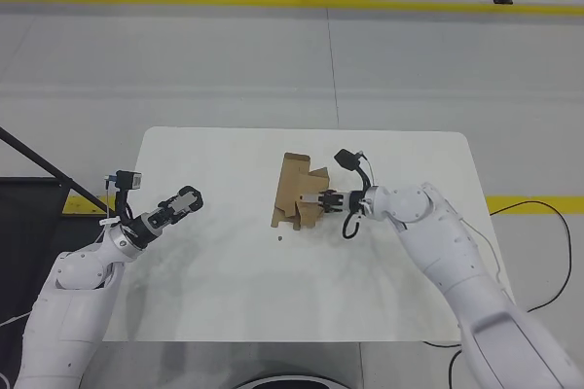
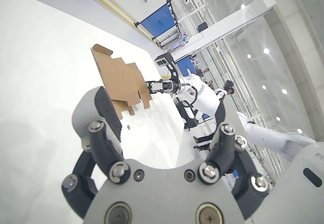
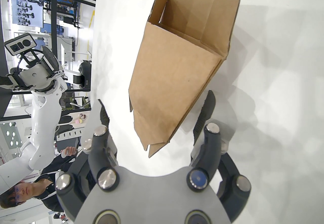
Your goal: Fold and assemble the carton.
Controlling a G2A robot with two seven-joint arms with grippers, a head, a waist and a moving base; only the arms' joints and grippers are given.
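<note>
Carton (image 1: 297, 190), half-opened, lies in the middle of the bench (image 1: 389, 282), long axis roughly away from the robot, just left of the right tool (image 3: 156, 104). Right arm much nearer, reaching in from the side, tool spread with the carton's end flaps between its fingers, no pinch. Left tool (image 1: 189, 200) spread, well apart.

Bright, even overhead light from round ceiling lamps (image 2: 266, 50). Glare off the white rectangular worktop (image 1: 234, 292); soft shadows beside the brown cardboard carton (image 3: 177, 70). Wrist views bow at edges.
</note>
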